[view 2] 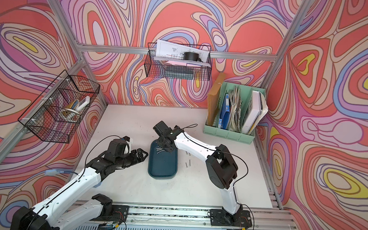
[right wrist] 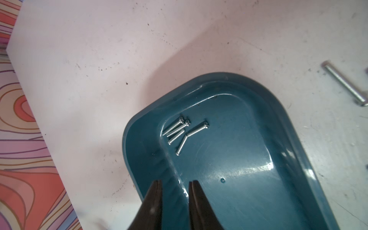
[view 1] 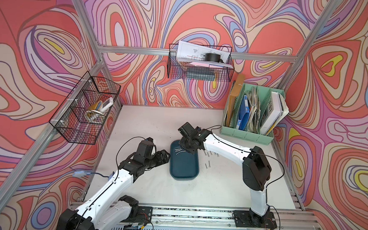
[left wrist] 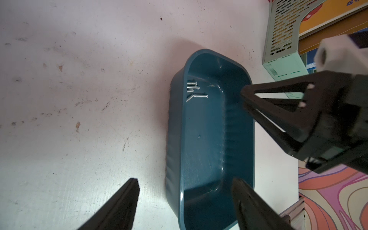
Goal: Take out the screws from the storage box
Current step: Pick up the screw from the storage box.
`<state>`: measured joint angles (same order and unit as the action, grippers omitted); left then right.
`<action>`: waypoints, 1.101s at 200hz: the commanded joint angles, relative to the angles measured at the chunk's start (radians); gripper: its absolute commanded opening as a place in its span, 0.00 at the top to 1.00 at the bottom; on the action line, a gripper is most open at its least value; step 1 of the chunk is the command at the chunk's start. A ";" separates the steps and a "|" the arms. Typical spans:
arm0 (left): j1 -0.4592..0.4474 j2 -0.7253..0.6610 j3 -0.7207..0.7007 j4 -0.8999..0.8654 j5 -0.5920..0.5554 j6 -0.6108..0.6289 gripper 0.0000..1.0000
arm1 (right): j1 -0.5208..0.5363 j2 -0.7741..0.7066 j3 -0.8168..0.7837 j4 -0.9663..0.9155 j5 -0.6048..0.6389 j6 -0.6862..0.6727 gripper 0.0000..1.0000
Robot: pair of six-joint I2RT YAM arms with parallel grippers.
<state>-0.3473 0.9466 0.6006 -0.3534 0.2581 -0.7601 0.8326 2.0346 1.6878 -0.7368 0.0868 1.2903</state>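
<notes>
R gripper (right wrist: 175, 182), jaws a narrow gap apart w/ nothing between, hangs over storage box (right wrist: 249, 189) near five screws (right wrist: 176, 136) bunched in its far-left corner, L gripper (left wrist: 186, 180) wide open & empty at box's left rim, loose screws (right wrist: 345, 84) on table (right wrist: 119, 59) rightward.

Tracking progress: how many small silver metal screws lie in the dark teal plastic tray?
5 screws, clustered at one end of the tray: three side by side, two angled alongside.
</notes>
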 commanded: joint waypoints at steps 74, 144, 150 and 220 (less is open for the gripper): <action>-0.004 -0.015 -0.018 -0.022 -0.022 0.001 0.20 | 0.003 0.132 0.101 -0.072 0.081 0.011 0.79; -0.004 -0.030 -0.015 -0.047 -0.040 0.015 0.20 | 0.001 0.016 -0.086 0.170 0.023 -0.616 0.84; -0.003 -0.032 -0.016 -0.045 -0.039 0.016 0.20 | 0.000 -0.006 -0.114 0.193 0.011 -0.679 0.83; -0.004 -0.028 -0.016 -0.039 -0.032 0.013 0.20 | -0.002 0.026 -0.069 0.080 -0.118 -1.166 0.68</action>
<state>-0.3473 0.9306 0.5949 -0.3752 0.2317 -0.7586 0.8322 2.0441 1.5730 -0.6193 0.0082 0.3271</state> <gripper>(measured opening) 0.797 0.299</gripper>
